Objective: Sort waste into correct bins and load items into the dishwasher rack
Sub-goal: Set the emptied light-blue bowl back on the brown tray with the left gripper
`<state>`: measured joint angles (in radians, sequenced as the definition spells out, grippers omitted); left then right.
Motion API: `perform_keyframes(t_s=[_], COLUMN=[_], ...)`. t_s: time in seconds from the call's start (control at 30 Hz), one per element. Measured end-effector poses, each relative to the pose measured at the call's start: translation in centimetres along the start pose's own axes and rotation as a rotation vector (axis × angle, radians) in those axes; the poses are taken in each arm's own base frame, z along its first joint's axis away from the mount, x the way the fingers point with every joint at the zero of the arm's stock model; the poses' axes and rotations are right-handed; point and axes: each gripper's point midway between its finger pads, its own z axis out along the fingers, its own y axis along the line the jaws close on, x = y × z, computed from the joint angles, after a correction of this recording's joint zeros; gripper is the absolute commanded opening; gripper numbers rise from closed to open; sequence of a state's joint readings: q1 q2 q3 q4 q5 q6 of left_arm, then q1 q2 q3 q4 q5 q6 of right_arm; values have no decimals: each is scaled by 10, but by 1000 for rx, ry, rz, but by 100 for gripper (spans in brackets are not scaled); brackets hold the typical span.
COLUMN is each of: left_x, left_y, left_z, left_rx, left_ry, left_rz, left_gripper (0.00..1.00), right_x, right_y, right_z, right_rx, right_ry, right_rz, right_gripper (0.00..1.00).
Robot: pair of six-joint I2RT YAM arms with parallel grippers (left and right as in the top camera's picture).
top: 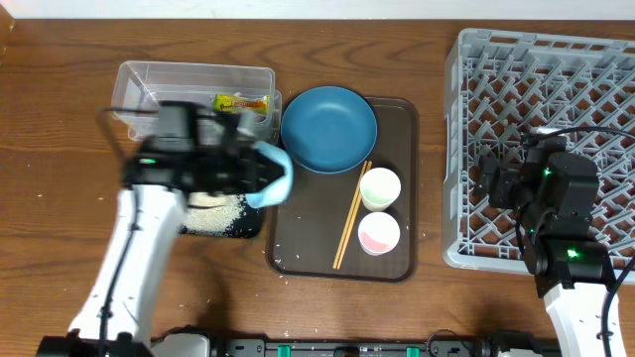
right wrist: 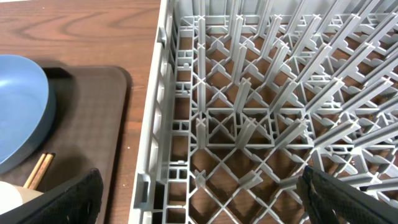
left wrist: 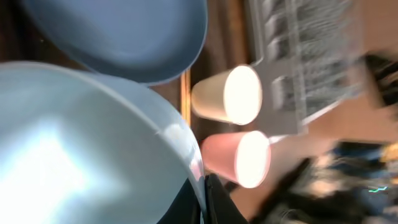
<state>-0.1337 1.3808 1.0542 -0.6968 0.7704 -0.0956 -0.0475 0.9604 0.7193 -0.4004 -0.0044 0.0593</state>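
Overhead, progress: we judge the waste sorting well along and the loading not begun. The dishwasher rack [top: 556,89] on the right holds nothing we can see.
Overhead, left pincer: the left gripper [top: 253,171] is clamped on the small light-blue bowl [top: 273,178], which hangs tilted over the right end of the black tray [top: 253,231].
Overhead, black tray: a heap of rice [top: 223,208] lies in it. A few stray grains dot the near-left corner of the brown serving tray [top: 402,149].
Overhead, clear tub: the clear tub [top: 134,79], far left, holds the snack wrapper [top: 241,102]. The arm covers part of it, so we cannot tell whether the tissue is inside.
Overhead, serving tray: it carries the dark-blue bowl [top: 328,129], the chopsticks [top: 352,213], the white cup [top: 380,187] and the pink-lined cup [top: 379,234].
Left wrist, grip: a dark finger [left wrist: 208,202] pinches the light-blue bowl's rim. The bowl fills the left of the view and looks empty, though the picture is blurred.
Left wrist, beyond: both cups lie past the rim, with the rack behind them.
Right wrist, pincer: the right gripper [right wrist: 200,180] is spread wide and holds nothing, poised over the rack's near-left pegs.
Right wrist, rack: bare lattice only.
Left to do: we judge both bowls, both cups and the chopsticks need racking.
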Motion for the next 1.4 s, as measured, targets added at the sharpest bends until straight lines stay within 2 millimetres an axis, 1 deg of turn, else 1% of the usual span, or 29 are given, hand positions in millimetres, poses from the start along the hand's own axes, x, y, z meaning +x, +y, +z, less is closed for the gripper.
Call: perform_keyframes(t_s=[0.07, 0.17, 0.27, 0.33, 0.47, 0.5, 0.53, 0.57, 0.6, 0.67, 0.73, 0.77, 0.8, 0.9, 0.97, 1.07, 1.1, 1.17, 1.23, 1.37, 1.4], left_x=[12, 29, 42, 52, 65, 67, 67, 67, 66, 67, 68, 66, 61, 32, 9, -11, -14, -13, -11, 0, 3], left_y=[-4, -4, -5, -1, 12, 15, 17, 18, 18, 20, 20, 17, 12, -16, -40, -60, -62, -60, -56, -38, -34], left_z=[22, 51, 78, 96, 119, 121, 122, 122, 121, 120, 114, 110, 107, 95, 82, 73, 74, 80, 94, 124, 130], left_rx=[-90, -203, -262, -309, -384, -400, -408, -416, -421, -433, -446, -446, -441, -389, -337, -294, -289, -282, -269, -269, -271], left_ry=[52, 122, 177, 214, 268, 275, 276, 274, 272, 273, 282, 274, 258, 133, 21, -67, -77, -67, -38, 43, 61], left_rz=[47, 108, 165, 197, 228, 231, 233, 236, 239, 232, 227, 229, 235, 278, 317, 347, 350, 344, 333, 307, 296], left_gripper=[6, 6, 6, 6, 6, 6, 9, 17, 36, 45, 47, 53, 56, 58, 58, 58, 58, 58, 58, 57, 53], right_x=[0, 0, 0, 0, 0, 0, 0, 0, 0, 0, 0, 0, 0, 0, 0, 0, 0, 0, 0, 0, 0], right_y=[0, 0, 0, 0, 0, 0, 0, 0, 0, 0, 0, 0, 0, 0, 0, 0, 0, 0, 0, 0, 0], right_z=[0, 0, 0, 0, 0, 0, 0, 0, 0, 0, 0, 0, 0, 0, 0, 0, 0, 0, 0, 0, 0], right_rx=[0, 0, 0, 0, 0, 0, 0, 0, 0, 0, 0, 0, 0, 0, 0, 0, 0, 0, 0, 0, 0], right_ry=[0, 0, 0, 0, 0, 0, 0, 0, 0, 0, 0, 0, 0, 0, 0, 0, 0, 0, 0, 0, 0], right_rz=[0, 0, 0, 0, 0, 0, 0, 0, 0, 0, 0, 0, 0, 0, 0, 0, 0, 0, 0, 1, 1], right_gripper=[99, 99, 99, 99, 99, 99, 99, 99, 99, 99, 99, 99, 99, 99, 99, 99, 99, 99, 99, 99, 99])
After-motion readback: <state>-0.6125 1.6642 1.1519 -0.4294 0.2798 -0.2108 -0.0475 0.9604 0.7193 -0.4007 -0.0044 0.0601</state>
